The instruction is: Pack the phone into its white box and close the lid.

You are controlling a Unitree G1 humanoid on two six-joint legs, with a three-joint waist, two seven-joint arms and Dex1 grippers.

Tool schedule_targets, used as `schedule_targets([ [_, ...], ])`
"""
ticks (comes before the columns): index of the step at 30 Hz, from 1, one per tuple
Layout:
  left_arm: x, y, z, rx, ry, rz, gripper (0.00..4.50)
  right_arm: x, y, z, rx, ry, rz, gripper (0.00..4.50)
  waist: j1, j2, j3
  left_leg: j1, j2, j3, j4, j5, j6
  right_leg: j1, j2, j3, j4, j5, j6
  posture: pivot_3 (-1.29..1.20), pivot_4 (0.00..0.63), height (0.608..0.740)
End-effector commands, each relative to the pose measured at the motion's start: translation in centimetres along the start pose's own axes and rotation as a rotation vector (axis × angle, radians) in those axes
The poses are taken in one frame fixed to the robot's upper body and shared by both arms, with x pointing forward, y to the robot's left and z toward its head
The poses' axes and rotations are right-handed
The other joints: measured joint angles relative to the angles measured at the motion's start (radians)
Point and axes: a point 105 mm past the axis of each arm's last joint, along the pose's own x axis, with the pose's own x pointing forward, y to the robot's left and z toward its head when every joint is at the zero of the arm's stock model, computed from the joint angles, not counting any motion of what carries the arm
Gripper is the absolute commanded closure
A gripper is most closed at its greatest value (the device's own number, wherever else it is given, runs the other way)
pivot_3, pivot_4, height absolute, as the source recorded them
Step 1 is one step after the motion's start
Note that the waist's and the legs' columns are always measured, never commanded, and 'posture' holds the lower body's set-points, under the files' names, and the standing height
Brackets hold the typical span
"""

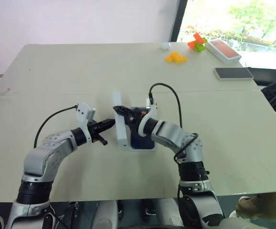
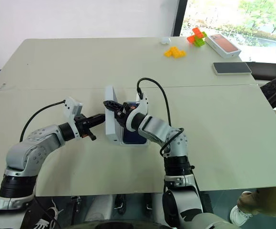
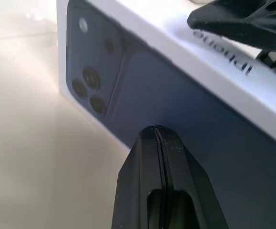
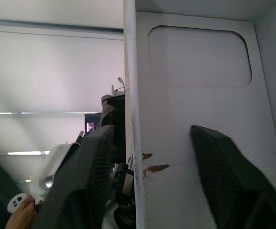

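Half of the work remains: we see the phone (image 2: 134, 136) lying in the white box (image 2: 147, 141) at table centre, while the lid (image 2: 110, 120) stands upright between our closed left gripper (image 2: 101, 118) and the spread fingers (image 4: 83, 181) of our right gripper (image 2: 113, 106), not yet lowered.

The right arm (image 1: 168, 133) partly hides the phone (image 1: 141, 141).

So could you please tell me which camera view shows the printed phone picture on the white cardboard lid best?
The left wrist view: the white cardboard lid shows its printed dark blue face and camera lenses close up, behind the shut left gripper. Both eye views show the lid standing on edge; the right wrist view shows its white inside.
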Motion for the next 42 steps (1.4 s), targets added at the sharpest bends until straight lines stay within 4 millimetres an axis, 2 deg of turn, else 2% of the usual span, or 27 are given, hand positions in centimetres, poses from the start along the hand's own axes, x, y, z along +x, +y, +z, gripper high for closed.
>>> schedule_targets([
  [1, 0.0, -0.1, 0.8, 0.032, -0.022, -0.001, 4.5, -0.5, 1.3, 0.2, -0.069, -0.01, 0.041, 0.24, 0.001, 0.0, 0.0, 0.0, 0.0, 0.0, 0.0, 0.0, 0.0, 0.0, 0.0, 0.0, 0.0, 0.0, 0.0, 0.0, 0.15, 0.737],
  [2, 0.0, -0.2, 0.8, 0.031, -0.022, -0.006, 4.5, -0.6, 1.3, 0.4, -0.088, -0.013, 0.039, 0.11, 0.001, 0.0, 0.0, 0.0, 0.0, 0.0, 0.0, 0.0, 0.0, 0.0, 0.0, 0.0, 0.0, 0.0, 0.0, 0.0, 0.15, 0.737],
  [8, -0.2, -0.2, 0.6, 0.016, -0.02, -0.009, 4.5, -1.8, 1.2, 1.3, -0.258, -0.027, 0.02, 0.11, 0.002, 0.0, 0.0, 0.0, 0.0, 0.0, 0.0, 0.0, 0.0, 0.0, 0.0, 0.0, 0.0, 0.0, 0.0, 0.0, 0.15, 0.737],
  [9, -0.2, -0.2, 0.5, 0.021, -0.02, -0.007, 4.5, -2.1, 1.1, 1.5, -0.33, -0.024, 0.01, 0.11, 0.002, 0.0, 0.0, 0.0, 0.0, 0.0, 0.0, 0.0, 0.0, 0.0, 0.0, 0.0, 0.0, 0.0, 0.0, 0.0, 0.15, 0.737],
  [13, -0.3, -0.2, 0.4, 0.018, -0.021, -0.005, 4.5, -3.6, 1.6, 3.1, -0.486, -0.05, 0.028, 0.11, 0.004, 0.0, 0.0, 0.0, 0.0, 0.0, 0.0, 0.0, 0.0, 0.0, 0.0, 0.0, 0.0, 0.0, 0.0, 0.0, 0.15, 0.737],
  [14, -0.3, -0.2, 0.4, 0.018, -0.021, -0.005, 4.5, -3.9, 1.6, 3.5, -0.561, -0.055, 0.017, 0.11, 0.004, 0.0, 0.0, 0.0, 0.0, 0.0, 0.0, 0.0, 0.0, 0.0, 0.0, 0.0, 0.0, 0.0, 0.0, 0.0, 0.15, 0.737],
  [18, -0.1, -0.2, 0.5, 0.017, -0.027, -0.014, 4.5, -7.2, 3.5, 4.1, -1.233, -0.044, 0.128, 0.11, 0.009, 0.002, 0.001, -0.001, -0.001, 0.0, 0.0, 0.0, 0.001, -0.001, 0.0, 0.0, -0.002, 0.0, 0.0, 0.0, 0.15, 0.737],
  [20, 0.1, -0.2, 0.4, 0.014, -0.023, -0.024, 4.5, -8.5, 3.5, 4.3, -1.26, -0.002, 0.205, 0.11, 0.011, 0.0, 0.001, -0.001, -0.001, 0.0, 0.0, -0.001, 0.001, -0.001, 0.0, 0.0, -0.003, -0.001, 0.001, 0.0, 0.15, 0.737],
  [24, 0.6, -0.4, 0.5, 0.019, -0.018, -0.048, 4.5, -10.9, 2.3, 4.7, -1.566, 0.094, 0.26, 0.11, 0.011, 0.0, 0.001, -0.001, 0.0, 0.0, -0.001, -0.001, 0.001, -0.001, 0.001, 0.0, -0.003, -0.001, 0.001, 0.0, 0.15, 0.737],
  [30, 1.6, -1.1, 0.3, 0.034, -0.004, -0.103, 4.5, -12.8, 0.7, 6.0, -1.677, 0.193, 0.26, 0.11, 0.011, 0.0, 0.002, 0.0, 0.0, 0.0, 0.0, -0.001, 0.001, 0.0, 0.001, 0.0, -0.003, 0.0, 0.001, 0.0, 0.15, 0.737],
  [37, 3.6, -2.8, 0.3, 0.032, 0.002, -0.184, 4.5, -12.6, -0.4, 7.6, -1.769, 0.168, 0.193, 0.11, 0.03, 0.0, 0.002, 0.0, -0.001, 0.0, 0.001, -0.001, 0.001, 0.0, 0.001, 0.0, -0.003, 0.0, 0.001, 0.0, 0.15, 0.737],
  [42, 4.9, -4.4, -0.3, 0.024, 0.004, -0.231, 4.5, -12.9, -0.3, 9.4, -1.82, 0.154, 0.145, 0.11, 0.029, 0.0, 0.002, 0.0, -0.001, 0.0, 0.002, -0.001, 0.001, 0.001, 0.0, 0.0, -0.003, 0.0, 0.001, 0.0, 0.15, 0.737],
])
